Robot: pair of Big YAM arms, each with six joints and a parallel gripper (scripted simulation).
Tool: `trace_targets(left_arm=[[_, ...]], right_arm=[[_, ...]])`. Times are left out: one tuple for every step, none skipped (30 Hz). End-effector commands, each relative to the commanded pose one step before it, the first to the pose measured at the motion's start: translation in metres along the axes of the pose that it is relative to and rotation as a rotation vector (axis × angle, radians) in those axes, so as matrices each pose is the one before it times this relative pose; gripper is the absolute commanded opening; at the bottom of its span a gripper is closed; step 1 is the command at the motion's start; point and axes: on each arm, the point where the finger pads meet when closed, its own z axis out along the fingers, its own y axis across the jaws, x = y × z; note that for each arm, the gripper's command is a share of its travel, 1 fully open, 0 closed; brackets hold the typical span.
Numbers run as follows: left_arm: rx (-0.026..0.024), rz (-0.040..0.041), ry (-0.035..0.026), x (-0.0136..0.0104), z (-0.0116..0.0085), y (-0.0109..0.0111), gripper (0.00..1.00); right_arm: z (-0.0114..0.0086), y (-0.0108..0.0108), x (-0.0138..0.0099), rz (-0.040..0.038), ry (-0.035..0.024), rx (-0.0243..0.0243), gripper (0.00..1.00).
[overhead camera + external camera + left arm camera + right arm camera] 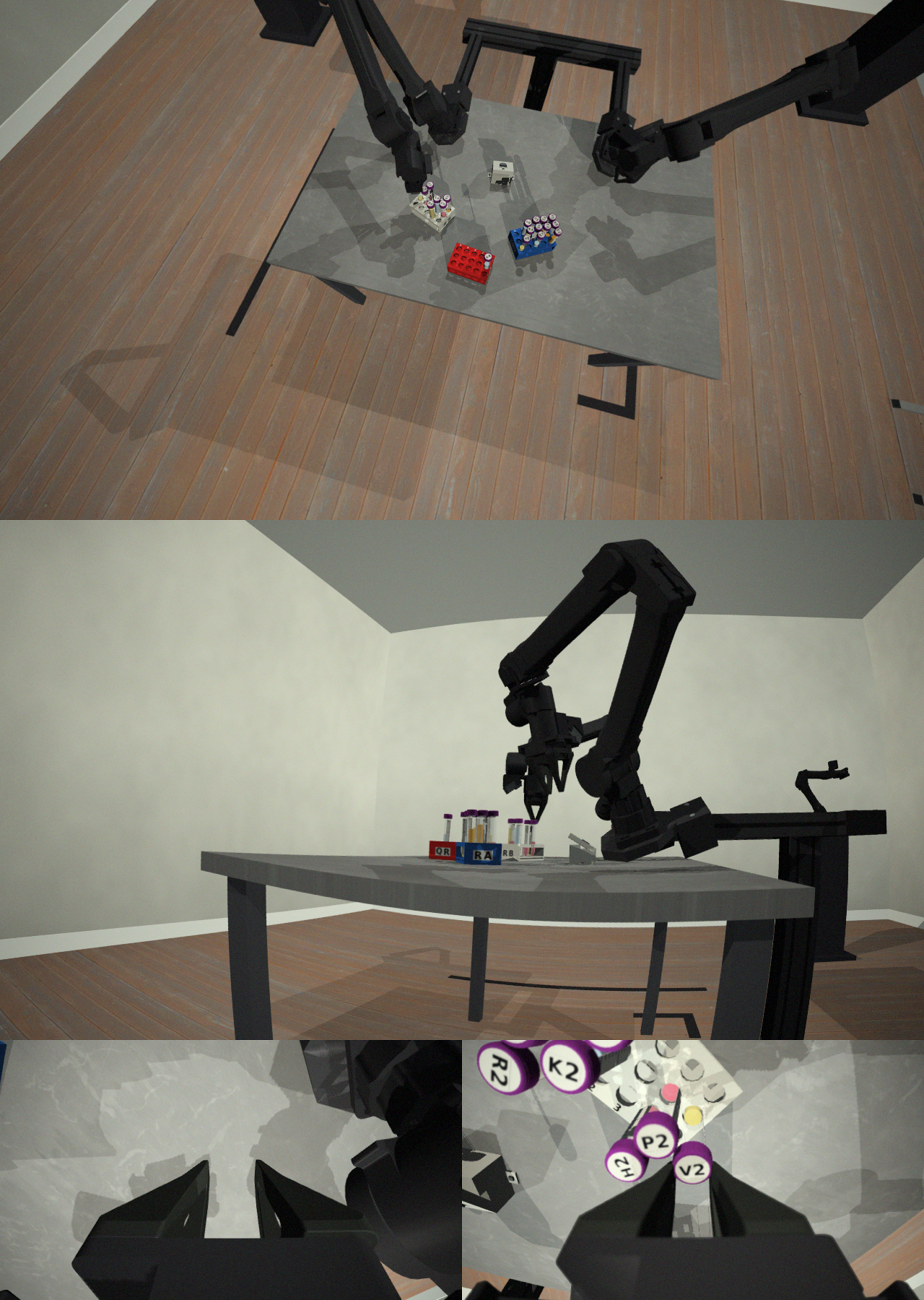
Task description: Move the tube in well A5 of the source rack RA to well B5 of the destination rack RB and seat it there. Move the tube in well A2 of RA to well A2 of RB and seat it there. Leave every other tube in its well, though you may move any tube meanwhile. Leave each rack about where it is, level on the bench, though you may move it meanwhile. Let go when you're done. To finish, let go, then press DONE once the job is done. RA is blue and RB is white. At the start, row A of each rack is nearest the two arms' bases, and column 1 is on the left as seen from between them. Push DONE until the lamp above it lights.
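Note:
My right gripper [692, 1169] [419, 187] [535, 817] is shut on the tube with the purple cap marked V2 [692, 1169] and holds it upright over the white rack RB [702, 1085] [445, 224] [510, 852]. The tube's yellow lower end [693, 1115] is at a well near the rack's corner. Its cap is close beside the caps of tubes P2 [655, 1135] and H2 [626, 1160]. The blue rack RA [526, 248] [481, 854] holds several capped tubes. My left gripper [232, 1168] [610, 171] is partly open and empty above bare table, well away from both racks.
A red rack QR [468, 265] [442, 851] with one tube stands between the white and blue racks at the table's front. The small DONE button box [500, 171] [581, 851] sits behind them. Tubes K2 [567, 1067] and R2 [503, 1069] stand further along RB.

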Motion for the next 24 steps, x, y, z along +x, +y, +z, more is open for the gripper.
trace_targets(left_arm=[[-0.02365, -0.00907, -0.00893, 0.00070, -0.00953, 0.00792, 0.30], [0.00000, 0.00000, 0.00000, 0.00000, 0.00000, 0.00000, 0.30], [0.00000, 0.00000, 0.00000, 0.00000, 0.00000, 0.00000, 0.30], [0.00000, 0.00000, 0.00000, 0.00000, 0.00000, 0.00000, 0.30], [0.00000, 0.00000, 0.00000, 0.00000, 0.00000, 0.00000, 0.30], [0.00000, 0.00000, 0.00000, 0.00000, 0.00000, 0.00000, 0.30], [0.00000, 0.00000, 0.00000, 0.00000, 0.00000, 0.00000, 0.30], [0.00000, 0.00000, 0.00000, 0.00000, 0.00000, 0.00000, 0.30], [0.00000, 0.00000, 0.00000, 0.00000, 0.00000, 0.00000, 0.30], [0.00000, 0.00000, 0.00000, 0.00000, 0.00000, 0.00000, 0.30], [0.00000, 0.00000, 0.00000, 0.00000, 0.00000, 0.00000, 0.30], [0.00000, 0.00000, 0.00000, 0.00000, 0.00000, 0.00000, 0.30], [0.00000, 0.00000, 0.00000, 0.00000, 0.00000, 0.00000, 0.30], [0.00000, 0.00000, 0.00000, 0.00000, 0.00000, 0.00000, 0.30], [0.00000, 0.00000, 0.00000, 0.00000, 0.00000, 0.00000, 0.30], [0.00000, 0.00000, 0.00000, 0.00000, 0.00000, 0.00000, 0.30], [0.00000, 0.00000, 0.00000, 0.00000, 0.00000, 0.00000, 0.30], [0.00000, 0.00000, 0.00000, 0.00000, 0.00000, 0.00000, 0.30], [0.00000, 0.00000, 0.00000, 0.00000, 0.00000, 0.00000, 0.30], [0.00000, 0.00000, 0.00000, 0.00000, 0.00000, 0.00000, 0.30], [0.00000, 0.00000, 0.00000, 0.00000, 0.00000, 0.00000, 0.30], [0.00000, 0.00000, 0.00000, 0.00000, 0.00000, 0.00000, 0.30], [0.00000, 0.00000, 0.00000, 0.00000, 0.00000, 0.00000, 0.30], [0.00000, 0.00000, 0.00000, 0.00000, 0.00000, 0.00000, 0.30]], right_arm=[[-0.00497, -0.00262, -0.00737, 0.00729, -0.01651, -0.00103, 0.00], [0.00000, 0.00000, 0.00000, 0.00000, 0.00000, 0.00000, 0.00], [0.00000, 0.00000, 0.00000, 0.00000, 0.00000, 0.00000, 0.00], [0.00000, 0.00000, 0.00000, 0.00000, 0.00000, 0.00000, 0.00], [0.00000, 0.00000, 0.00000, 0.00000, 0.00000, 0.00000, 0.00], [0.00000, 0.00000, 0.00000, 0.00000, 0.00000, 0.00000, 0.24], [0.00000, 0.00000, 0.00000, 0.00000, 0.00000, 0.00000, 0.24], [0.00000, 0.00000, 0.00000, 0.00000, 0.00000, 0.00000, 0.24], [0.00000, 0.00000, 0.00000, 0.00000, 0.00000, 0.00000, 0.24], [0.00000, 0.00000, 0.00000, 0.00000, 0.00000, 0.00000, 0.24], [0.00000, 0.00000, 0.00000, 0.00000, 0.00000, 0.00000, 0.24], [0.00000, 0.00000, 0.00000, 0.00000, 0.00000, 0.00000, 0.24], [0.00000, 0.00000, 0.00000, 0.00000, 0.00000, 0.00000, 0.24], [0.00000, 0.00000, 0.00000, 0.00000, 0.00000, 0.00000, 0.24], [0.00000, 0.00000, 0.00000, 0.00000, 0.00000, 0.00000, 0.24], [0.00000, 0.00000, 0.00000, 0.00000, 0.00000, 0.00000, 0.24], [0.00000, 0.00000, 0.00000, 0.00000, 0.00000, 0.00000, 0.24], [0.00000, 0.00000, 0.00000, 0.00000, 0.00000, 0.00000, 0.24], [0.00000, 0.00000, 0.00000, 0.00000, 0.00000, 0.00000, 0.24], [0.00000, 0.00000, 0.00000, 0.00000, 0.00000, 0.00000, 0.24], [0.00000, 0.00000, 0.00000, 0.00000, 0.00000, 0.00000, 0.24], [0.00000, 0.00000, 0.00000, 0.00000, 0.00000, 0.00000, 0.24], [0.00000, 0.00000, 0.00000, 0.00000, 0.00000, 0.00000, 0.24], [0.00000, 0.00000, 0.00000, 0.00000, 0.00000, 0.00000, 0.24]])
